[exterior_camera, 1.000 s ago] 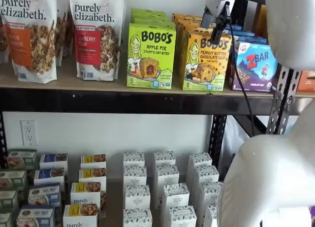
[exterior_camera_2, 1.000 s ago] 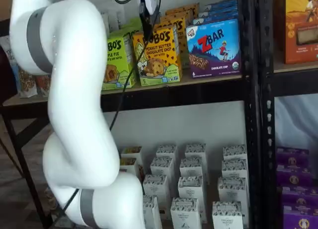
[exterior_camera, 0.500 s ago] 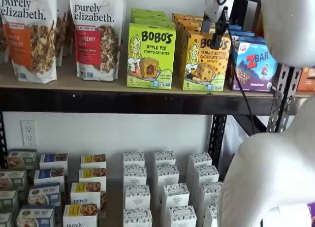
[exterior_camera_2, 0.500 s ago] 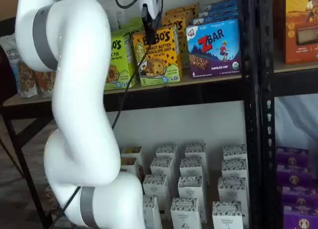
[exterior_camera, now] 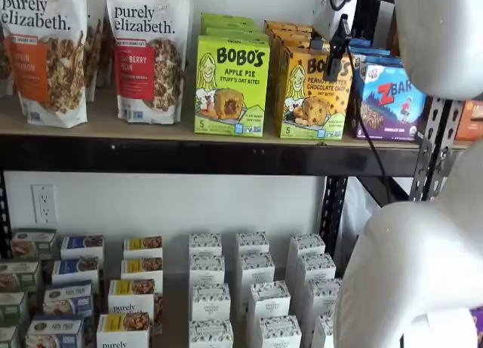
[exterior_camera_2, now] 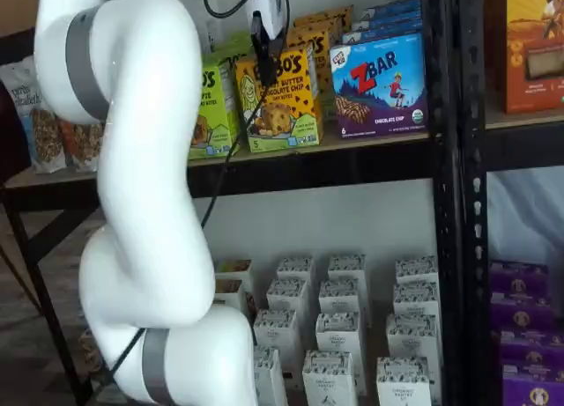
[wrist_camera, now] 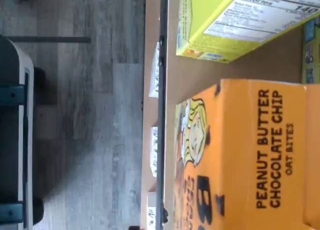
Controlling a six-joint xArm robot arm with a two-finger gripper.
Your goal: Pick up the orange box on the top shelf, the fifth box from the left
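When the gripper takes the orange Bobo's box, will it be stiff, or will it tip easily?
The orange box looks like a printed cardboard carton, so probably stiff and fairly light. It stands upright on the top shelf, taller than deep, so a push may tip it backward onto the boxes behind.

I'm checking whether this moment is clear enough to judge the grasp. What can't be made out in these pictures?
- Gripper: in both shelf views the black fingers overlap, so no gap can be judged.
- Whether the fingers touch the orange box: they stand in front of it.
- Wrist view: no fingers show; the orange box is cut by the frame's edge.
- The top shelf: the arm hides part of it.
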